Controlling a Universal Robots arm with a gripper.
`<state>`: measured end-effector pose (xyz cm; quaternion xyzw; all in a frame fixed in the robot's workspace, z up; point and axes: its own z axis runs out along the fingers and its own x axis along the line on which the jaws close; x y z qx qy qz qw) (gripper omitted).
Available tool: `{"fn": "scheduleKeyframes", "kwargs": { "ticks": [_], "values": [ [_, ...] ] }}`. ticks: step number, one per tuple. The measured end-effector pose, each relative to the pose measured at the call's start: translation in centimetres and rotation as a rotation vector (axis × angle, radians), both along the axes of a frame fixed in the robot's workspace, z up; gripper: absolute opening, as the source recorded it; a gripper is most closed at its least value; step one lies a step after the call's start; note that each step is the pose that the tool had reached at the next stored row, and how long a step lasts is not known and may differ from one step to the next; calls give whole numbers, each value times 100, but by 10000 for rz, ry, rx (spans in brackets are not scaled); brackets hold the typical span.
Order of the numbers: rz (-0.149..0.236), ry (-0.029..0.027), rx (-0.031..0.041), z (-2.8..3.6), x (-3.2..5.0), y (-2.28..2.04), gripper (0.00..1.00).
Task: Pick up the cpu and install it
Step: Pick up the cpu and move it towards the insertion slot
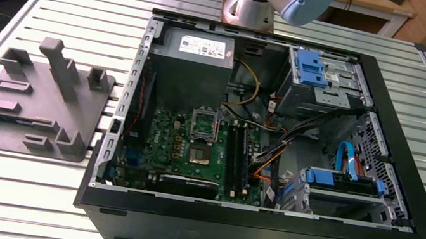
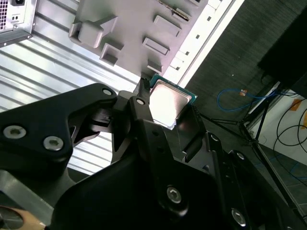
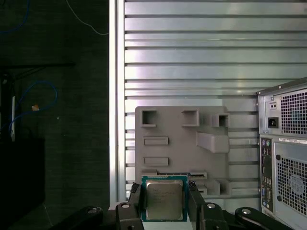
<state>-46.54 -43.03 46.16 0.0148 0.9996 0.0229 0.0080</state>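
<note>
The cpu (image 3: 164, 200) is a small square chip with a silver-grey top and a thin green edge. My gripper (image 3: 165, 203) is shut on it, one black finger (image 3: 135, 202) against each side, high above the table. The second wrist view shows the cpu (image 2: 168, 101) lifted clear between the fingers (image 2: 142, 108). Directly below lies the grey fixture plate (image 3: 182, 143). In the exterior view the dark socket (image 1: 205, 125) with its metal frame sits on the green motherboard (image 1: 182, 153) inside the open computer case (image 1: 139, 101).
The grey fixture plate (image 1: 36, 101) with raised blocks lies on the slatted metal table (image 1: 38, 194), on the exterior view's left of the case. Cables, blue drive bays (image 1: 316, 65) and a power supply (image 1: 196, 49) crowd the case. The arm's base (image 1: 257, 4) stands behind the case.
</note>
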Motion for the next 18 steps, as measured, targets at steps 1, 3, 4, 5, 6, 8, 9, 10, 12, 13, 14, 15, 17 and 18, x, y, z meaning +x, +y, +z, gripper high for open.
{"fn": "scheduleKeyframes", "kwargs": {
  "ticks": [1, 3, 4, 5, 6, 8, 9, 10, 12, 13, 14, 15, 17, 18],
  "values": [
    [0, 3, -1, 2, 6, 0, 47],
    [1, 2, -1, 0, 41, 0, 47],
    [0, 0, 0, -2, 64, 0, 47],
    [-1, 1, 0, -2, 87, 0, 47],
    [0, 1, 0, -4, 113, 0, 47],
    [0, 3, 0, -6, 169, 0, 47],
    [0, 2, 0, -8, 200, 0, 47],
    [-1, 2, 1, -10, 233, 0, 47],
    [0, 5, 0, -12, 299, 0, 47],
    [0, 4, 0, -14, 330, 0, 47],
    [0, 4, 1, -16, 360, 0, 47],
    [0, 4, 0, -18, 388, 0, 47],
    [0, 6, 0, -22, 444, 0, 47],
    [0, 6, 0, -24, 470, 0, 47]
  ]
}}
